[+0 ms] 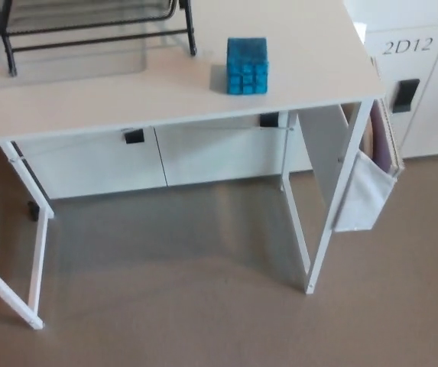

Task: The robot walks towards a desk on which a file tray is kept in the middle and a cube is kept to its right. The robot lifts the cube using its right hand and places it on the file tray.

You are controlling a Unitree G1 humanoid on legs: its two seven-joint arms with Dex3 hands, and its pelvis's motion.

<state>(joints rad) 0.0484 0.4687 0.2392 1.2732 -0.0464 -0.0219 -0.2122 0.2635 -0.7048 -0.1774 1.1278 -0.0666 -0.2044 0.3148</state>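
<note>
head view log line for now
stage: pre-grasp | cube: on desk, right of file tray | hands: not in view

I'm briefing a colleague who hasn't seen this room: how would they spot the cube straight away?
Find the white desk filling the top of the picture. On its top, right of the black wire file tray, stands the cube. It is the only bright blue thing, its faces split into small squares.

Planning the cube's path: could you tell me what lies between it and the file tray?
Head view shows only bare desk between the cube and the file tray.
</note>
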